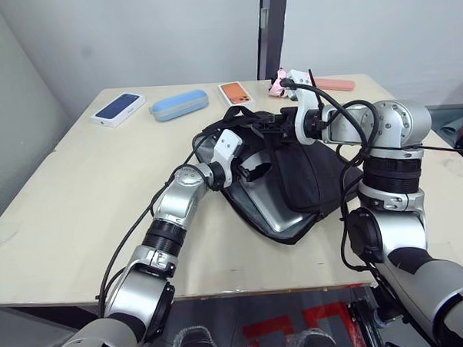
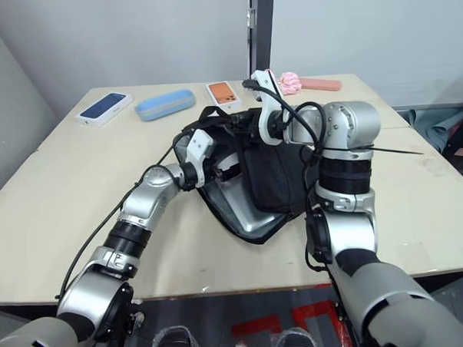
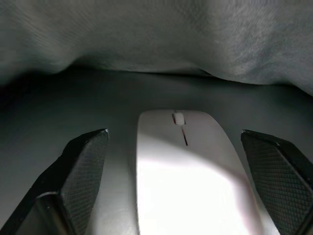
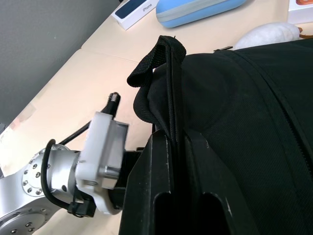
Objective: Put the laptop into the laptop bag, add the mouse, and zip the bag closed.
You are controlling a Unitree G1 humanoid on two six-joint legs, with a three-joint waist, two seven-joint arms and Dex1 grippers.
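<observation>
With the right gripper (image 4: 178, 142) pinching up the black fabric laptop bag's (image 1: 324, 177) strap, the left gripper's (image 3: 181, 147) jaws (spread wide, empty) flank the flat white mouse (image 3: 188, 171) lying inside on the silver-grey laptop (image 1: 275, 206); a slipped strap could drop the flap onto them.

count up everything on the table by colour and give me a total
Black: 1, laptop bag
Silver: 1, laptop
White: 2, mouse, rounded thing
Blue: 2, phone box, case
Orange: 1, box
Pink: 2, bundle, case
Total: 9
</observation>
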